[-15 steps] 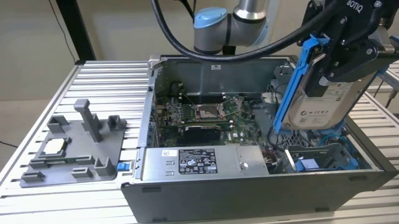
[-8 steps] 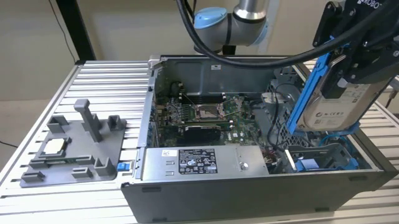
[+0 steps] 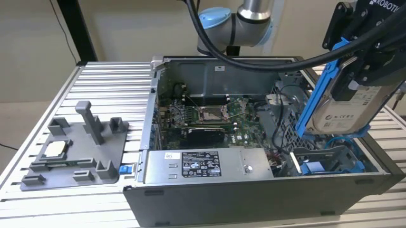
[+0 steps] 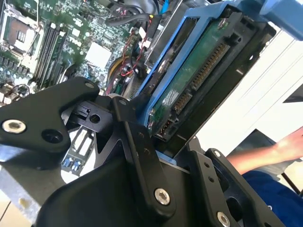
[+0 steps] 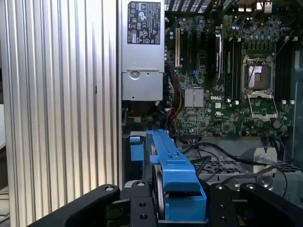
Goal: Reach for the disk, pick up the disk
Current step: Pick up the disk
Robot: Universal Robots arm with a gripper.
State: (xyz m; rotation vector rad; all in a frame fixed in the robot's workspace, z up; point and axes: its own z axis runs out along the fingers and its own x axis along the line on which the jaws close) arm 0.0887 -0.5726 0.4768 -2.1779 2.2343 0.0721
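Exterior view: the end effector (image 3: 362, 71) grips the disk (image 3: 347, 107) by its upper end and holds it upright above the open computer case (image 3: 254, 199), over the corner at the exterior view's right. The drive's white label faces the camera, and its blue carrier bracket (image 3: 315, 102) runs down the edge nearer the motherboard (image 3: 206, 118). The disk's lower end hangs just above the blue drive bay (image 3: 330, 161) inside the case, apart from it. On the ribbed metal counter (image 3: 108, 85), beside the case at the exterior view's left, a grey fixture tray (image 3: 79, 152) carries a small square processor chip (image 3: 54, 148). In the first wrist view the black fingers (image 5: 142, 208) press on either side of the blue bracket (image 5: 177, 175), with the power supply (image 5: 143, 52) and motherboard (image 5: 227, 71) beyond. In the second wrist view the disk's green circuit board (image 4: 189, 85) shows between the bracket rails, and a person's forearm (image 4: 270, 153) lies beyond the case.
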